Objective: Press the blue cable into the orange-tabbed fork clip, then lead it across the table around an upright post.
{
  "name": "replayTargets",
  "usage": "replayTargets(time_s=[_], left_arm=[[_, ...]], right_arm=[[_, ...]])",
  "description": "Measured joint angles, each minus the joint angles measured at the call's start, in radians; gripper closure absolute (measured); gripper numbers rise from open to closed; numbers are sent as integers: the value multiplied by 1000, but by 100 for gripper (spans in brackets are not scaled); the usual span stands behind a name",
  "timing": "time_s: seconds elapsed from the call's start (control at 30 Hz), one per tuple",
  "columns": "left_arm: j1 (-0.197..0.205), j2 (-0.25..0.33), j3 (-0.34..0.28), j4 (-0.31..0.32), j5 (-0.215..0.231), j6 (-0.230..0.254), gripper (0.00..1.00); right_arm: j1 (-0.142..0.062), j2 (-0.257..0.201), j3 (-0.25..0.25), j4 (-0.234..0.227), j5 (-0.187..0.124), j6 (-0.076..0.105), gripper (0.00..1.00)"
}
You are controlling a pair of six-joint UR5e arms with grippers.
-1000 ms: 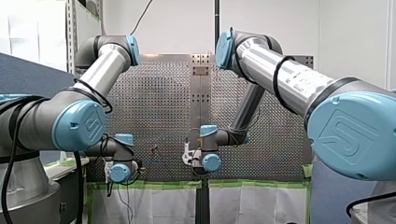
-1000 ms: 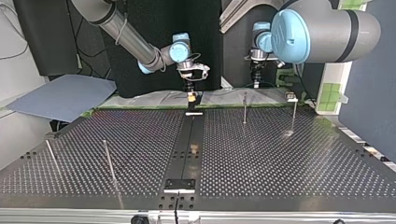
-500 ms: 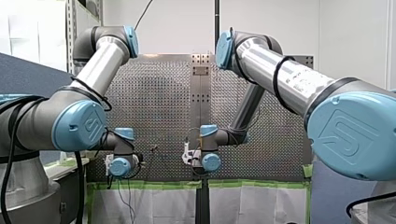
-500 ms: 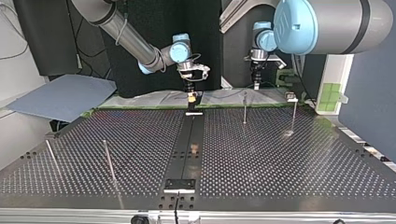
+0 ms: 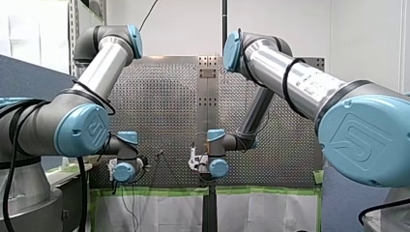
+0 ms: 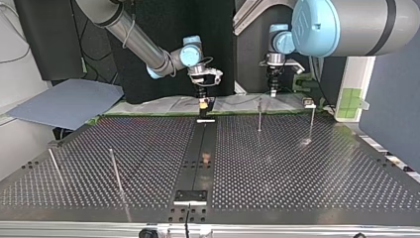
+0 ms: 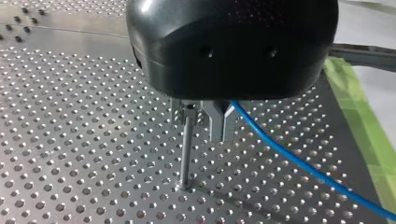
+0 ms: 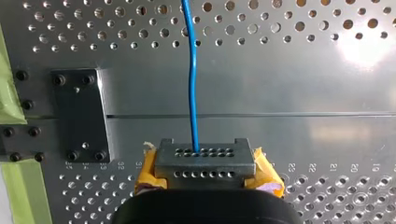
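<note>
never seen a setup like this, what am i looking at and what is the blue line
Two robot arms work at a metal table full of holes. One picture looks from behind the arms, one faces them across the table, and two come from cameras on the wrists. Thin upright posts stand on the table. The blue line is a blue cable: the left gripper has its fingers shut on it, close beside one post. In the right wrist picture the cable runs to a grey block with orange tabs at the right gripper; what that gripper holds is unclear.
</note>
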Motion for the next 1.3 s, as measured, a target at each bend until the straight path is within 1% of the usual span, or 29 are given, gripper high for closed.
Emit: replayTargets(time_s=[0.4,0.6,0.73,0.87,1.0,1.2,1.3], left_arm=[[1,-1,48,-3,0,-92,100],[3,-6,55,-7,-1,-108,100],[2,-21,74,-14,6,-130,100],[1,-26,103,-36,10,-142,100],[2,-28,131,-73,12,-162,100],[5,-29,148,-113,12,-177,100],[6,-29,150,-120,12,-179,100]], right_arm=[[0,0,-12,5,-2,0,100],[0,0,-12,5,-2,0,100],[0,0,-12,4,-2,0,100],[-1,0,-13,0,-5,0,100],[-4,0,-13,-8,-12,0,100],[-7,2,-13,-15,-15,0,100],[-8,7,-13,-17,-15,0,100]])
